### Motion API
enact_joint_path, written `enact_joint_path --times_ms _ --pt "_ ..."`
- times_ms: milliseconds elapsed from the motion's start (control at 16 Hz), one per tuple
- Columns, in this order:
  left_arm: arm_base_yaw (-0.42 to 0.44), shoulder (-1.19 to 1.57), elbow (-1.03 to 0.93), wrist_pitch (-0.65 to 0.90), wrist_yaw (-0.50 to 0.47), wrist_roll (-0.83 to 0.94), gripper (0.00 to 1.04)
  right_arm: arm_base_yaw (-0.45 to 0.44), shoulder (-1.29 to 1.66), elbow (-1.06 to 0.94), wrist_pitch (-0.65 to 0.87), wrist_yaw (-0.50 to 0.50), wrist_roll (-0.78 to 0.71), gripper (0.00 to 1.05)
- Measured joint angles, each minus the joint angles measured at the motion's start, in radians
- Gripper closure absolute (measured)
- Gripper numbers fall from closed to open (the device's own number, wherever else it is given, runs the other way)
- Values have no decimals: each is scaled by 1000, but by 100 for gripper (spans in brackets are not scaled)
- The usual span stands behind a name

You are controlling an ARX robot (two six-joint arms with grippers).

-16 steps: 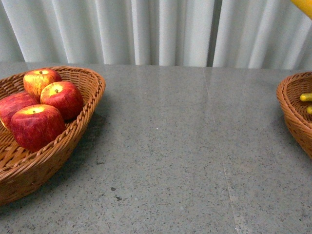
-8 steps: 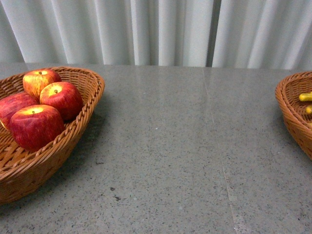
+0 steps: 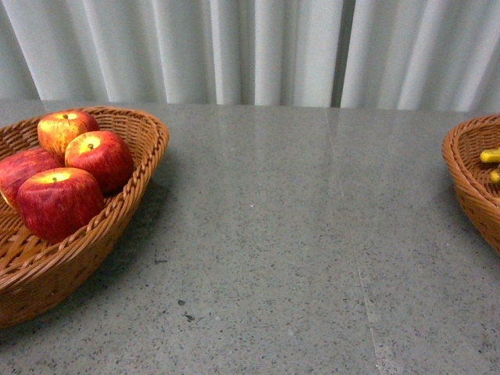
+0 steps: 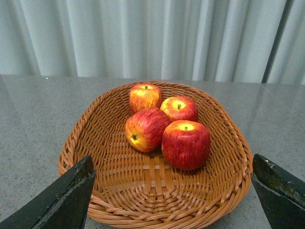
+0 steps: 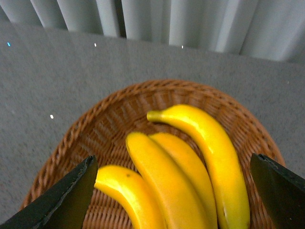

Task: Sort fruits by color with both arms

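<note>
Several red apples [image 3: 58, 201] with yellow stem patches lie in a wicker basket [image 3: 148, 148] at the table's left. In the left wrist view the apples [image 4: 186, 143] rest at the middle of that basket [image 4: 238, 143]; my left gripper [image 4: 172, 162] hovers open over its near rim, holding nothing. Several yellow bananas [image 5: 205, 138] lie side by side in a second wicker basket [image 5: 95, 129], and my right gripper [image 5: 171, 162] hangs open above them, empty. From the front, only that basket's edge [image 3: 469, 187] and yellow banana tips [image 3: 491, 155] show at the far right. Neither arm shows there.
A grey speckled table [image 3: 273, 234] stretches between the two baskets. White pleated curtains [image 3: 258, 47] hang behind its far edge.
A yellow banana end that showed in the top right corner of the front view a second ago is gone from there. The baskets and apples have barely moved.
</note>
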Motion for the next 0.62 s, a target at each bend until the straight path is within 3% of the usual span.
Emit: enact_joint_path --times_ms 375,438,500,625 --pt "0 0 0 0 0 0 7 -7 -168 -7 156 -47 295 7" --pt "0 0 0 0 0 0 7 21 -244 -100 296 91 294 18" --pt "0 0 0 0 0 0 7 54 -365 -208 305 190 290 31" --pt "0 0 0 0 0 0 7 107 -592 -380 203 277 287 55"
